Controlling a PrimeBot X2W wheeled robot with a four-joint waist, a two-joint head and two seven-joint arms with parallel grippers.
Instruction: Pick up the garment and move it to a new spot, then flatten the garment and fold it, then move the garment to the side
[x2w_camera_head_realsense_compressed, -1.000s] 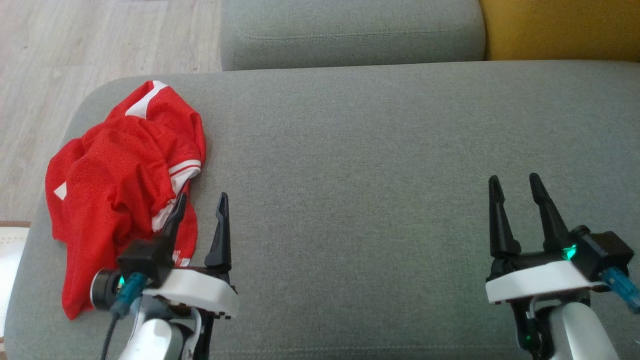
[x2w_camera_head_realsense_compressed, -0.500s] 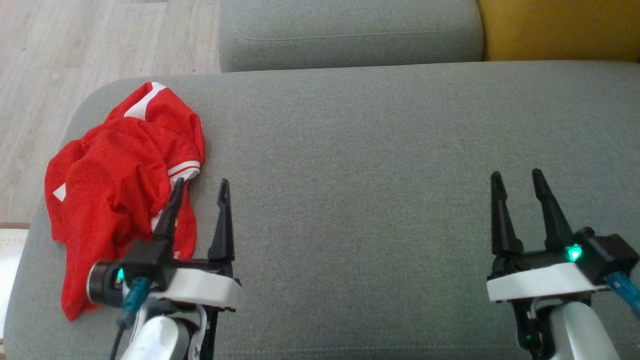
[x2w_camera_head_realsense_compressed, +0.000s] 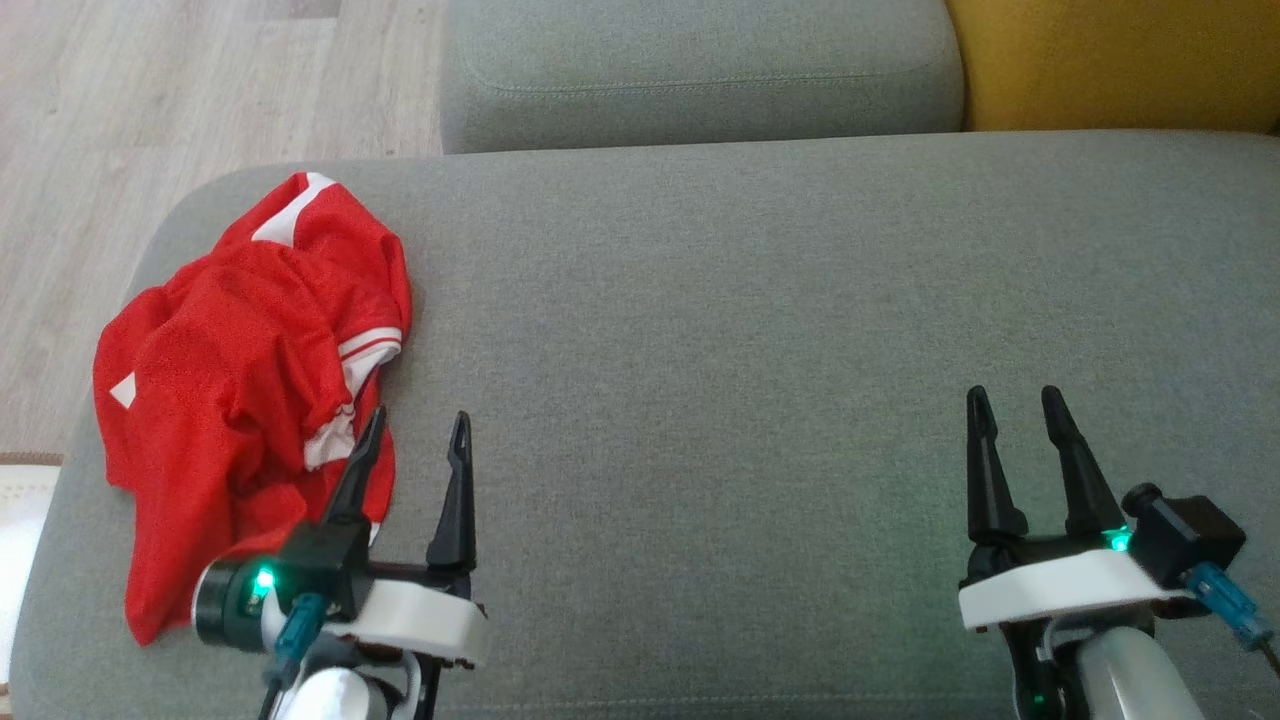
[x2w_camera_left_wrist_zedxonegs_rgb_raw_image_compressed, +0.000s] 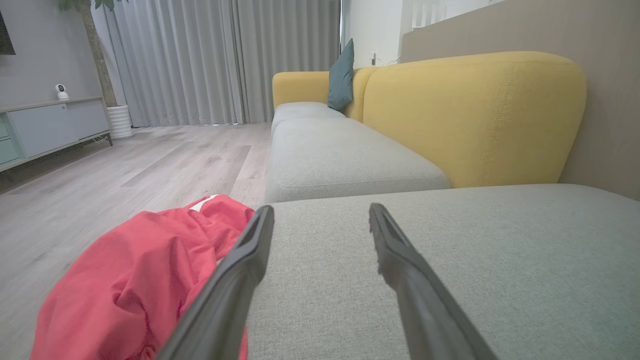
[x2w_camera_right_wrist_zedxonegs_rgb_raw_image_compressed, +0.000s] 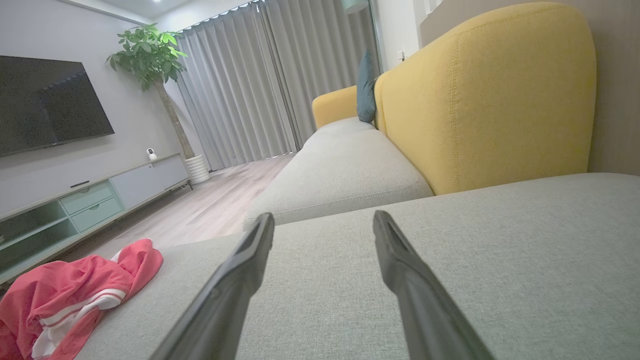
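The left gripper (x2w_camera_head_realsense_compressed: 419, 420) is hovering low over the broad grey fabric seat cushion (x2w_camera_head_realsense_compressed: 700, 350), its two long dark fingers spread wide and gripping nothing. Its outer finger (x2w_camera_head_realsense_compressed: 358, 475) is crossing the near right edge of the crumpled red mesh jersey with white trim (x2w_camera_head_realsense_compressed: 230, 400); whether it is touching the cloth cannot be told. The right gripper (x2w_camera_head_realsense_compressed: 1012, 395) is likewise standing released and empty, well apart from the jersey, above the bare right part of the cushion. The jersey is lying bunched at the cushion's left end, near its rounded corner. Beyond it a second grey seat cushion (x2w_camera_head_realsense_compressed: 700, 70) is butting up, a mustard-yellow upholstered backrest (x2w_camera_head_realsense_compressed: 1120, 60) is rising at the far right, and pale wooden flooring (x2w_camera_head_realsense_compressed: 150, 100) is showing to the left
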